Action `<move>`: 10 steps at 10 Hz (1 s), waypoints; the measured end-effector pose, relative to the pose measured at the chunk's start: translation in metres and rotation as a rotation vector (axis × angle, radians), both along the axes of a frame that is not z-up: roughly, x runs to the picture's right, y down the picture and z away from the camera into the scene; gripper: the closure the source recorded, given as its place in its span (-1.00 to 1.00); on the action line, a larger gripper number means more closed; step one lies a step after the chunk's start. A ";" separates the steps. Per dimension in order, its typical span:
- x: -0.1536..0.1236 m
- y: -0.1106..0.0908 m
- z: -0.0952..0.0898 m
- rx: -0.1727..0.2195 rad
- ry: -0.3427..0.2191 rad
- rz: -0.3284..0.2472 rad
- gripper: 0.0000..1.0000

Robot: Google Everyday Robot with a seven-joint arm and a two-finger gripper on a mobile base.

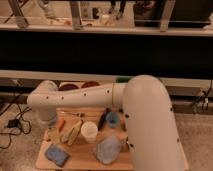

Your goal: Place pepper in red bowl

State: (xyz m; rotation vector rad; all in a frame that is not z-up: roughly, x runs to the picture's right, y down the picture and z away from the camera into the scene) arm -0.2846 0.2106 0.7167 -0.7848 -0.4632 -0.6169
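We find the pepper (61, 124) lying flat on the wooden table (81, 154), just beside the gripper (50, 132), on the side facing the white cup (89, 131). It is not in the red bowl (91, 85), which stands well beyond the gripper at the far edge of the table, partly hidden behind the arm (80, 95).

We judge the pepper to be light, fairly stiff and smooth-skinned, so liable to slip or roll. A hold across its thicker part, near the middle of its length, should serve best; the tapered tip offers little purchase.

The gripper hangs at the low end of the arm over the near-left part of the table. We cannot tell whether it is released or clenched, nor whether it touches the pepper.

Count of items:
- One pepper.
- One red bowl.
- One further bowl (69, 86) touching or just beside the red one; its colour is uncertain.
- Pale yellowish sticks (71, 133) next to the pepper, away from the gripper; they appear to be two, not confirmed.
- One white cup.
- One small blue cup (113, 119), beyond the white one.
- One dark slim object (102, 119).
- One blue sponge (56, 155), nearer the camera than the gripper.
- One grey-blue crumpled pouch (109, 149).
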 end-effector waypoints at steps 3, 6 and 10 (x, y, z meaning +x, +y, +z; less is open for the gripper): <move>-0.008 -0.007 0.013 -0.011 -0.018 -0.023 -0.60; -0.020 0.003 0.024 -0.036 -0.054 -0.050 -0.60; -0.036 0.005 0.030 -0.004 -0.156 -0.057 -0.60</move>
